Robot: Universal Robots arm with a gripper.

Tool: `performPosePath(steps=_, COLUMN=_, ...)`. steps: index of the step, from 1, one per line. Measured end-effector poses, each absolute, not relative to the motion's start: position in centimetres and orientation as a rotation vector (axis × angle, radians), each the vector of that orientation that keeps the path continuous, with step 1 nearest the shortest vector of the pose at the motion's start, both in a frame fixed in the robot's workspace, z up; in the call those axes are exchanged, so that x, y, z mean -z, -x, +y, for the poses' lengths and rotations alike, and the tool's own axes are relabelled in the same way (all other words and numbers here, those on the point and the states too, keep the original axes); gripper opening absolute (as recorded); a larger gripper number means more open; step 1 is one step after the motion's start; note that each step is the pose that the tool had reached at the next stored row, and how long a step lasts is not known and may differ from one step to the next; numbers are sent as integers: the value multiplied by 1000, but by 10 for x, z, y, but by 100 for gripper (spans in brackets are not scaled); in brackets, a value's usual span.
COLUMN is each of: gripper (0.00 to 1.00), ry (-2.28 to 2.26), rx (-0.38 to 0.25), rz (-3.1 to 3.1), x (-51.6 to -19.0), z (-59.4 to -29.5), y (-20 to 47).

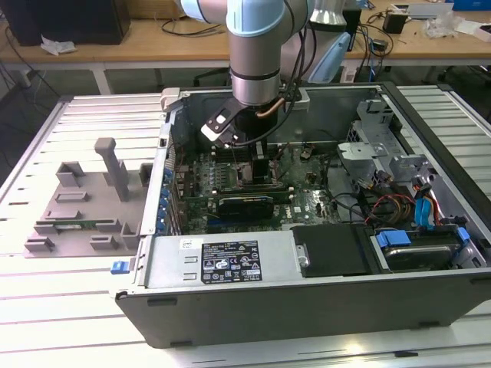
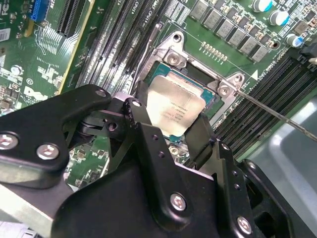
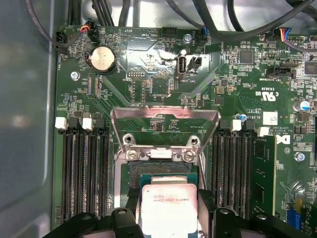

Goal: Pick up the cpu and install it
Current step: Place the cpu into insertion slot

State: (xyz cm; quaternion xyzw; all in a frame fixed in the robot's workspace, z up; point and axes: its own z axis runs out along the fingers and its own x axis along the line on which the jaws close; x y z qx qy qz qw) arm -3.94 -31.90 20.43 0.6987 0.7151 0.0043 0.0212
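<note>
Fingers (image 2: 142, 121) are clamping the cpu (image 2: 174, 105) over the open socket (image 3: 148, 171).
Its metal top is facing up; one edge is hiding behind the fingers in both wrist views.

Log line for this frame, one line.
phase: install | gripper: shut on cpu | cpu: over open socket | load plate: raised | seated: cannot tell

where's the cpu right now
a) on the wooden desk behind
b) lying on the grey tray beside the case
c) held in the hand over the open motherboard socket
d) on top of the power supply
c: in the second wrist view the hand is shut on the cpu, and the first wrist view shows it over the socket, with the load plate flipped open.
</note>
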Motion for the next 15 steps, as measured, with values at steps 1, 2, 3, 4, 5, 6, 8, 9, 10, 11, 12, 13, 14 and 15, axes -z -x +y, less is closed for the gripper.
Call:
performPosePath(steps=1, gripper=55, ry=-2166, rx=-13, rz=2217, x=-204, z=-319, y=39)
performPosePath(steps=2, gripper=55, ry=-2166, rx=-13, rz=2217, x=-204, z=-317, y=39)
performPosePath(steps=3, gripper=55, ry=-2166, rx=-13, rz=2217, x=-204, z=-315, y=39)
performPosePath(steps=4, gripper=55, ry=-2166, rx=-13, rz=2217, x=-204, z=-315, y=39)
performPosePath(steps=5, gripper=55, ry=-2166, rx=-13, rz=2217, x=-204, z=-315, y=39)
performPosePath(steps=6, gripper=55, ry=-2168, rx=-13, rz=2214, x=-203, z=-315, y=38)
performPosePath(steps=8, gripper=55, ry=-2169, rx=-13, rz=2213, x=-202, z=-313, y=38)
performPosePath(steps=9, gripper=55, ry=-2170, rx=-13, rz=2213, x=-202, z=-313, y=38)
performPosePath(steps=10, gripper=55, ry=-2170, rx=-13, rz=2213, x=-202, z=-312, y=38)
performPosePath(steps=11, gripper=55, ry=-2170, rx=-13, rz=2213, x=-202, z=-312, y=37)
performPosePath(steps=12, gripper=55, ry=-2170, rx=-13, rz=2213, x=-201, z=-311, y=37)
performPosePath(steps=13, gripper=55, ry=-2171, rx=-13, rz=2212, x=-201, z=-311, y=37)
performPosePath(steps=14, gripper=55, ry=-2173, rx=-13, rz=2210, x=-200, z=-311, y=37)
performPosePath(steps=15, gripper=55, ry=-2176, rx=-12, rz=2207, x=-199, z=-311, y=37)
